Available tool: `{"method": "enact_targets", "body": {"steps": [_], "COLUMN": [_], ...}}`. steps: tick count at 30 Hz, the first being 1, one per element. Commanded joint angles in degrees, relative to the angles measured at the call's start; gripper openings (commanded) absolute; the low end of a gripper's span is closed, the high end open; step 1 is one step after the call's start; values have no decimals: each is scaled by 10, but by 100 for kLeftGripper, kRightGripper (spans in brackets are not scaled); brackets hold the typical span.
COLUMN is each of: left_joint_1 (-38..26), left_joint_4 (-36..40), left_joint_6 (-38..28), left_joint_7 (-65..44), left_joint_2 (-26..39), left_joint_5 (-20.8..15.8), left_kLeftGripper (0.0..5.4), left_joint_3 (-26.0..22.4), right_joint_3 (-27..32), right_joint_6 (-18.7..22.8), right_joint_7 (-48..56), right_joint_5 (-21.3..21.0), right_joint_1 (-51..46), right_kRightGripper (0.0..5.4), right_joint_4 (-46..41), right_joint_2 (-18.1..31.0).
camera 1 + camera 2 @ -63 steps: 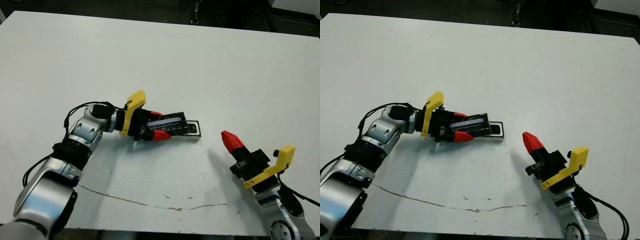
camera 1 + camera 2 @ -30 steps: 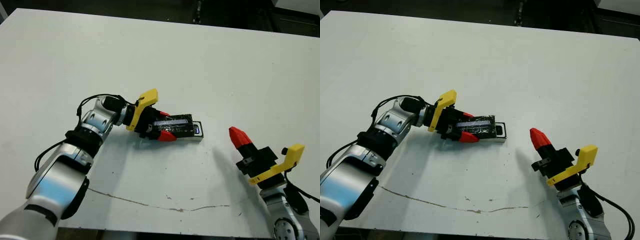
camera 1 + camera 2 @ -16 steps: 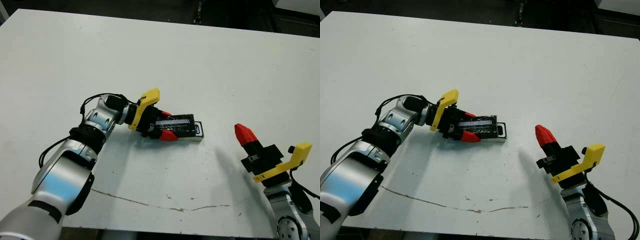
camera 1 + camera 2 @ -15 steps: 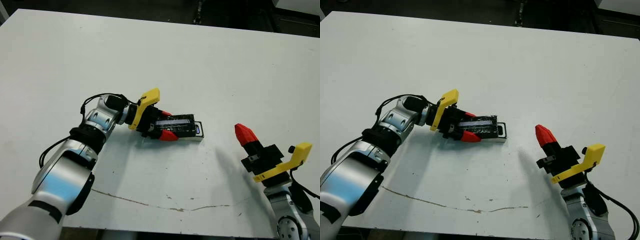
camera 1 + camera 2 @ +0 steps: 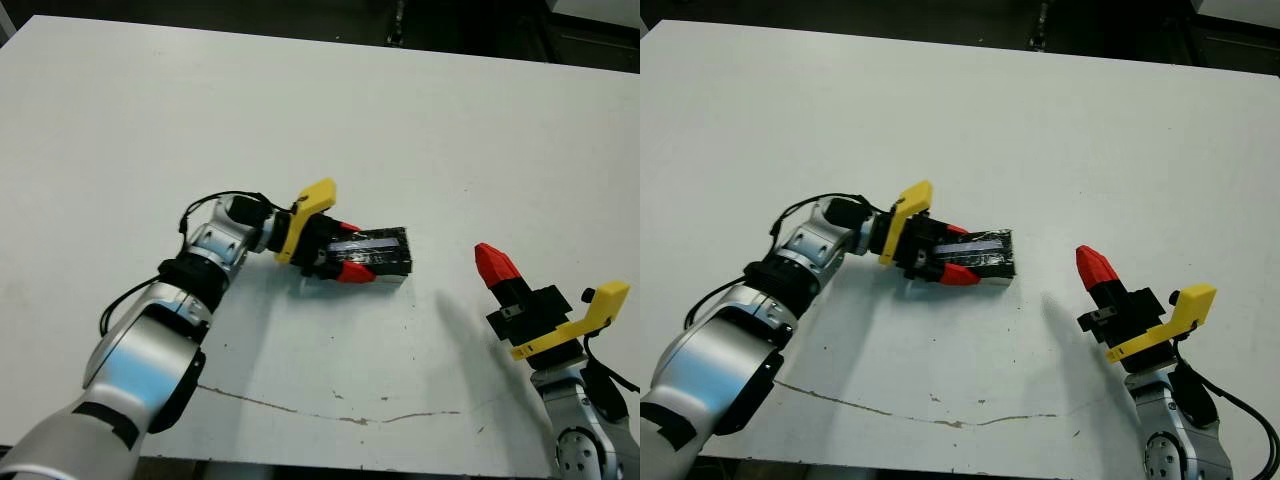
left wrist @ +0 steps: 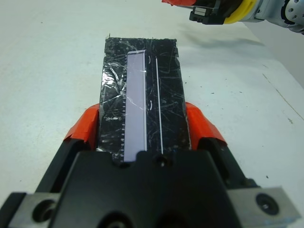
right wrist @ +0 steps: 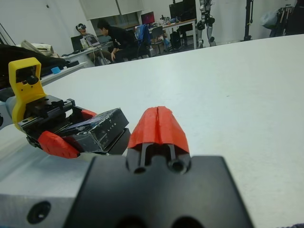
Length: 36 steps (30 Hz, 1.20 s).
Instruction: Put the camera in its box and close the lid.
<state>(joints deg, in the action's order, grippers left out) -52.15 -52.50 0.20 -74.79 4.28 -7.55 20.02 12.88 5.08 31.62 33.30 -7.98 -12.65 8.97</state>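
Wide bare tabletop (image 5: 420, 110) on every side. Left gripper (image 5: 345, 252), jaws clamped on the lid's (image 5: 378, 251) long edges, lid lying over the box mid-tabletop. Right gripper (image 5: 493, 264) well apart, jaws pressed together. Lid's pale strip plainest from the left wrist.

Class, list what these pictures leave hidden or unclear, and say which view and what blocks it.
- Camera: unseen in every view; the lid covers where it would lie.
- Box: head views, almost wholly under the lid.
- Lid's near end: left wrist view, behind the left hand.
- Whether the lid sits fully down: unclear anywhere.
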Motion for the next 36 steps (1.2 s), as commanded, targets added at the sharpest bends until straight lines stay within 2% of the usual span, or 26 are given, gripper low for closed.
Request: {"method": "enact_targets", "body": {"steps": [1,8,15,21,27,31,36], "left_joint_1": [-1,-2,2,9,4,0,-1], "left_joint_4": [-8,-24,-36,-22,-27,-39,-47], "left_joint_6": [10,35,-1,-61,-141,-163,-180], "left_joint_7": [-17,0,19,22,8,5,9], "left_joint_2": [-161,-178,-185,-173,-169,-172,-172], "left_joint_5": [0,7,28,49,74,84,90], "left_kLeftGripper": [315,315,315,399,477,535,538], "left_joint_3": [34,29,37,49,56,52,50], "right_joint_3": [26,38,38,37,36,34,33], "right_joint_6": [1,9,12,-11,-1,-2,-2], "right_joint_7": [-6,-21,-24,-7,-12,-10,-9], "right_joint_5": [11,5,5,5,8,7,8], "right_joint_1": [-8,-13,-15,-10,-10,-12,-13], "right_kRightGripper": [0,0,0,0,0,0,0], "right_joint_4": [12,1,-3,13,7,7,7], "right_joint_2": [12,13,15,12,12,11,10]}}
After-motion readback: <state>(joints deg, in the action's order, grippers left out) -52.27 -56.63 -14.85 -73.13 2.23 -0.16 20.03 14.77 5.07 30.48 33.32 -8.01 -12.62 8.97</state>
